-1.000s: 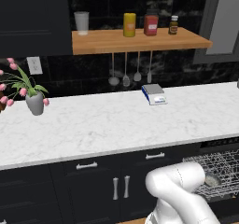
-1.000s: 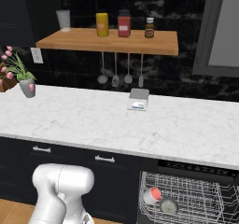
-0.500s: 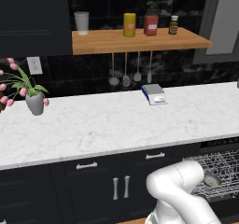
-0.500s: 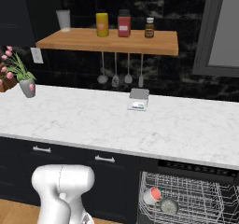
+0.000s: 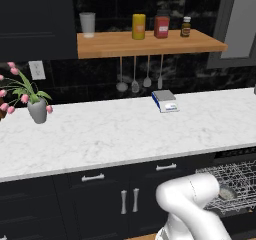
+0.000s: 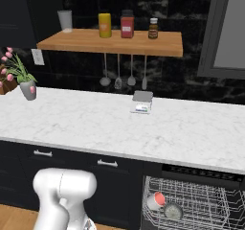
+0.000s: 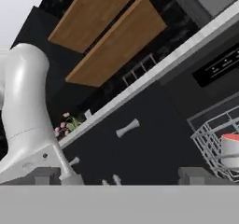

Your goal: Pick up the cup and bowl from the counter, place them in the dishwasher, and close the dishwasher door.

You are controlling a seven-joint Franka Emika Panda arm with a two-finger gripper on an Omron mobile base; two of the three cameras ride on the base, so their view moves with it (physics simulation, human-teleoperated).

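Already you can see the cup (image 6: pixel 155 201) and the bowl (image 6: pixel 172 211) lying side by side in the wire rack (image 6: pixel 201 205) of the dishwasher (image 6: pixel 191 195), under the right end of the counter (image 6: pixel 119 128), and the rack stands pulled out in the open. You can tell that the gripper's jaws stand open, since its grey finger tips (image 7: pixel 192 175) peek up wide apart in the hand view. From below, that view gives you the counter's edge, a cabinet handle (image 7: pixel 127 128) and the rack's corner with the cup in it.

The dishwasher (image 6: pixel 191 202) is open, and its wire rack sticks out. A cup (image 6: pixel 155 201) and a bowl (image 6: pixel 172 211) lie side by side in the rack. A small scale (image 6: pixel 142 101) sits on the counter (image 6: pixel 86 126).
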